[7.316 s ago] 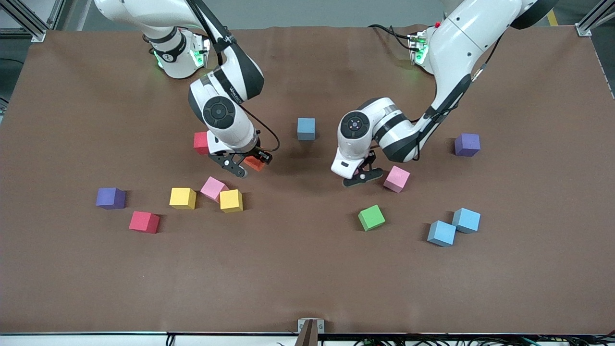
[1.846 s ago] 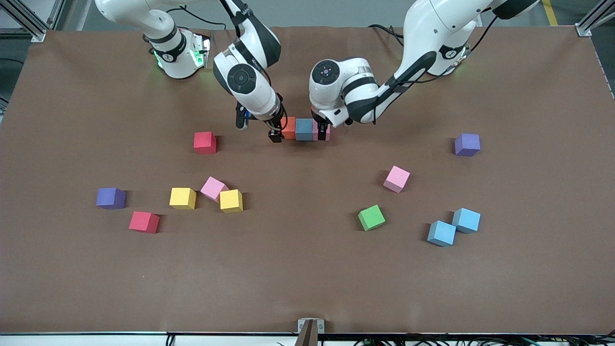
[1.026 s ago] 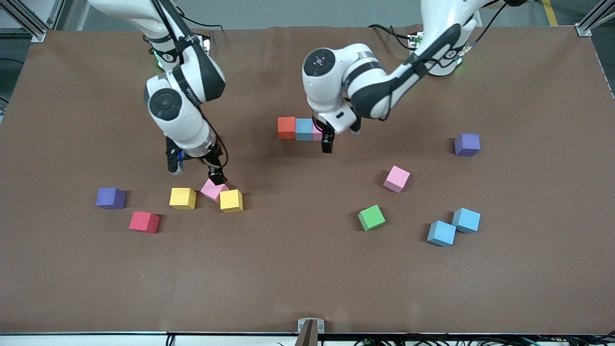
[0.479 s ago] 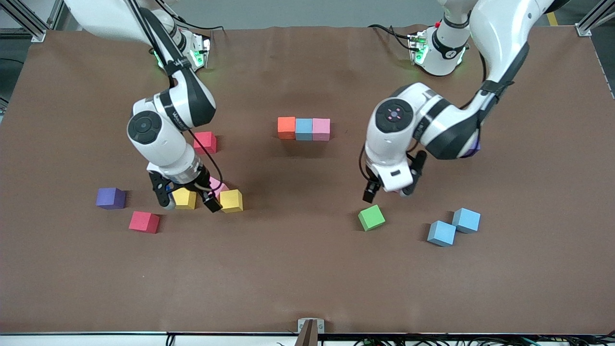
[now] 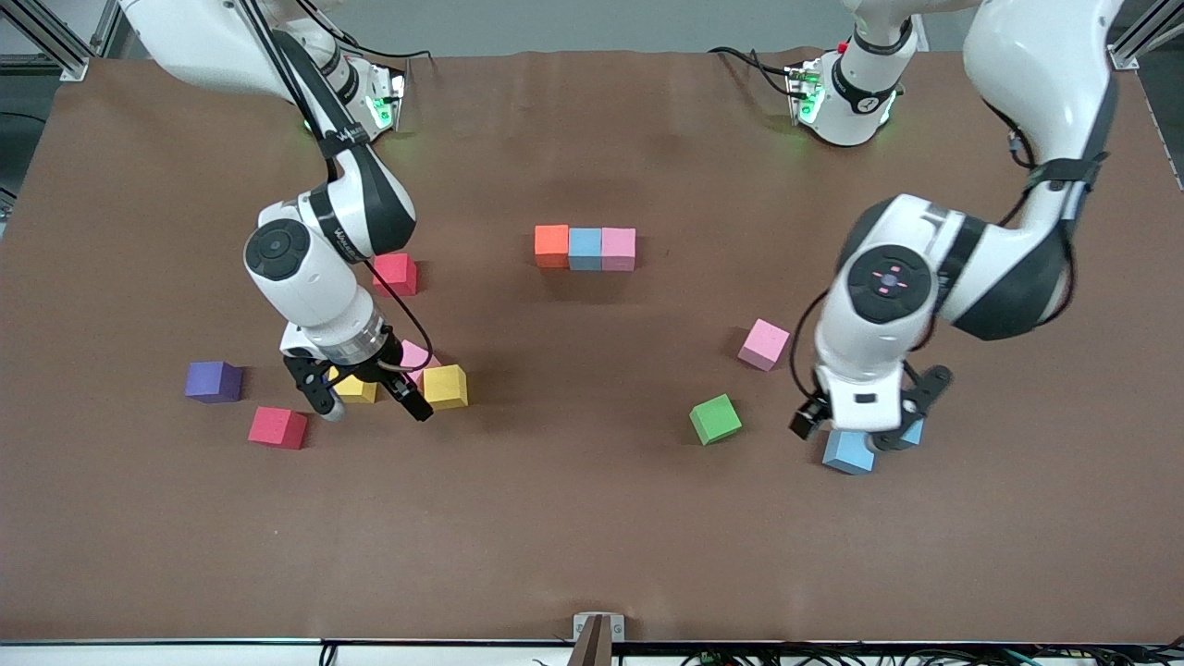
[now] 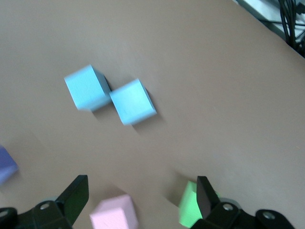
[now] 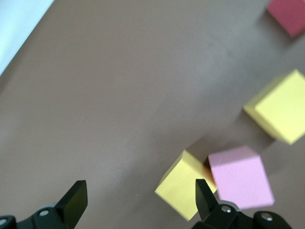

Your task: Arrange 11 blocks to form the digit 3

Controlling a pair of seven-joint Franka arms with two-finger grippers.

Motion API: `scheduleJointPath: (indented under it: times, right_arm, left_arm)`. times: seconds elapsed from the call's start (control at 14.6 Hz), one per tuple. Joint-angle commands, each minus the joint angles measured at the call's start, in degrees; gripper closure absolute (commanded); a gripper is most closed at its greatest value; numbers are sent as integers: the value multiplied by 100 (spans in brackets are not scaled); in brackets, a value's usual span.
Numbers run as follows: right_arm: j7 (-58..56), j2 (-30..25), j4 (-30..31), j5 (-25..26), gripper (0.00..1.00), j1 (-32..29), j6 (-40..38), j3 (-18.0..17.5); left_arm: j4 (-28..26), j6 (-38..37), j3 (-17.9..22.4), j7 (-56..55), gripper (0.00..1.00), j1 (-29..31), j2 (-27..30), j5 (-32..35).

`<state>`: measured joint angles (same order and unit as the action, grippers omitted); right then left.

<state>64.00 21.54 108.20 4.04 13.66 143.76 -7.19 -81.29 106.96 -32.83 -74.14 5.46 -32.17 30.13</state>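
We see both arms have left the short row of three touching matte foam cubes, orange, light blue and pink, mid-counter, nearer the bases than the loose cubes. We judge it the first bar of the digit 3, so eight cubes are left to place.

The right end effector, fingers spread and empty, has moved from the row to hang well above a yellow foam cube at the right arm's end; a second yellow cube and a pink cube sit just beside it. In the right wrist view the spread fingers frame a yellow cube touching the pink one.

The left end effector, also spread and empty, has swung from the row, past the loose pink cube and green cube, to hang over the pair of light blue foam cubes at the left arm's end. The left wrist view shows the two light blue cubes meeting at a corner.

Compared with the earliest frame, the orange and one pink cube have joined the light blue one. Both red cubes and both purple cubes are unmoved on the brown counter.
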Motion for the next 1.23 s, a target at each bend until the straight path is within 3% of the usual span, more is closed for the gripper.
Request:
scheduleJointPath:
  times: [0.0, 0.41, 0.68, 1.16]
  right_arm:
    - [-1342, 183, -150, 378, 0, -179, -32, -90]
    - [-3022, 825, -590, 405, 0, -135, -84, -90]
    - [-4305, 1097, -966, 370, 0, -118, -961, -98]
    - [-4361, 1309, -1082, 343, 0, 102, -1166, -107]
  left_arm:
    - [368, -307, -22, 1056, 0, 376, 9, -243]
    - [368, -754, -40, 2771, 0, 983, 430, -481]
    - [368, -1159, -48, 4263, 0, 1570, 878, -883]
    - [368, -1827, -22, 6172, 0, 2257, 1556, -1290]
